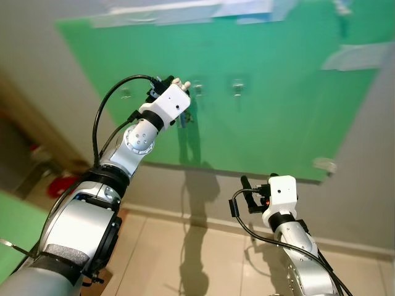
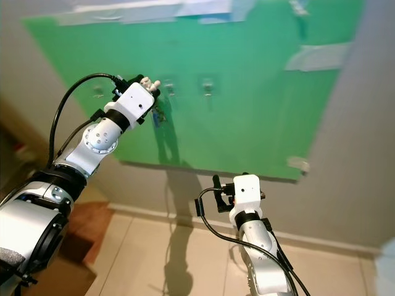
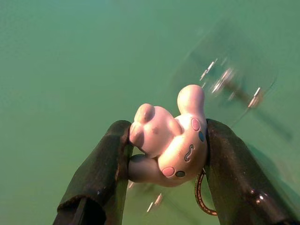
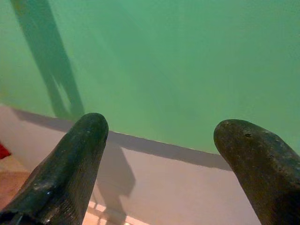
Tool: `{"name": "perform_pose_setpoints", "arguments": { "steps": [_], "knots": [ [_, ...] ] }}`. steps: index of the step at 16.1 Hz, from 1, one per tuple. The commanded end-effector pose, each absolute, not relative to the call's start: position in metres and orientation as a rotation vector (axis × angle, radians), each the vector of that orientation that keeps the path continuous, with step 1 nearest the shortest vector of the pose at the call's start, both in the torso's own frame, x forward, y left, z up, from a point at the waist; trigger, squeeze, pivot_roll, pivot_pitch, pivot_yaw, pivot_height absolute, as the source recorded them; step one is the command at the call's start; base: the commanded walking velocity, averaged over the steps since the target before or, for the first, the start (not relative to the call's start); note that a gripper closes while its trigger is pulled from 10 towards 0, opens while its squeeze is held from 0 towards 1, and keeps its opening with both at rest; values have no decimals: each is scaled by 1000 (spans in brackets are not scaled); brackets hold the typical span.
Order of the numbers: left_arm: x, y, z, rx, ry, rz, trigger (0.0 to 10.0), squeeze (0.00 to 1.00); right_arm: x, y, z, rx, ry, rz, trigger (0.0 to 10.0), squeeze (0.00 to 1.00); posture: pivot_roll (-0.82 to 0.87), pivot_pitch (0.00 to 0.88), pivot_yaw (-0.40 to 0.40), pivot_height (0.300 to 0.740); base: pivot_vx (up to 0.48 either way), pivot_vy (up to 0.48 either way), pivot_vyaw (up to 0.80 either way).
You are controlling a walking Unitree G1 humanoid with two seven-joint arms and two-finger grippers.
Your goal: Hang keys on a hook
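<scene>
holding the keys [image 1: 184,121] up by their pink toy charm [image 3: 171,143], the left gripper [image 1: 179,86] is sitting in the upper middle of the head picture, still short of the green board [image 1: 271,123] on the wall. the two black fingers [image 3: 101,176] are squeezing the charm from both sides, and a thin ring is peeking out under it. the keys are dangling just below the gripper, close to the middle hook [image 1: 198,88]. the ring is not on the hook yet, so the hanging is looking close but not done. getting the ring onto the hook and then letting go is the part that is left, i think.

another hook [image 1: 238,87] is sitting a little to the right, with nothing on it, and a third hook [image 1: 125,93] is showing to the left.

the left arm is reaching up and forward, with the elbow bent and a black cable looping over it.

the right gripper [image 4: 159,154] is waiting low in the lower right of the head picture, pointing at the board. its jaws are spread wide and are holding nothing. it is staying well apart from the hooks.
</scene>
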State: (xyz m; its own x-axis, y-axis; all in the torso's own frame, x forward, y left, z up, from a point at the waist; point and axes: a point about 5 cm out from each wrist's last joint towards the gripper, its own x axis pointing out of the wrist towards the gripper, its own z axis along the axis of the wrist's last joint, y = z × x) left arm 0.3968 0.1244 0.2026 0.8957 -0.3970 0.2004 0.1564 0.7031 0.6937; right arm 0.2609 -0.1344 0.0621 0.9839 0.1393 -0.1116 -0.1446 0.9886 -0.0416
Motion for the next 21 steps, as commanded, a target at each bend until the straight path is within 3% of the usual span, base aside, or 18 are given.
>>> {"name": "perform_pose_setpoints", "arguments": {
  "steps": [1, 8, 12, 18, 21],
  "knots": [
    [397, 131, 204, 741, -347, -300, 0, 0, 262, -127, 65, -49, 101, 163, 10000, 0, -93, 61, 211, 740, 0, 0, 688],
    [397, 131, 209, 706, -370, -290, 0, 0, 262, -129, 64, -34, 108, 151, 10000, 0, -93, 62, 210, 740, 0, 0, 77],
    [397, 130, 214, 695, -393, -293, 0, 0, 262, -127, 66, -56, 100, 165, 10000, 0, -91, 59, 208, 740, 0, 0, 702],
    [386, 109, 203, 638, -430, -376, 0, 0, 263, -129, 64, -38, 109, 166, 10000, 0, -86, 48, 193, 740, 0, -480, 0],
    [385, 107, 208, 617, -454, -378, 0, 0, 265, -127, 65, -65, 107, 200, 10000, 0, -87, 42, 170, 740, 0, 0, 0]
  ]
}}
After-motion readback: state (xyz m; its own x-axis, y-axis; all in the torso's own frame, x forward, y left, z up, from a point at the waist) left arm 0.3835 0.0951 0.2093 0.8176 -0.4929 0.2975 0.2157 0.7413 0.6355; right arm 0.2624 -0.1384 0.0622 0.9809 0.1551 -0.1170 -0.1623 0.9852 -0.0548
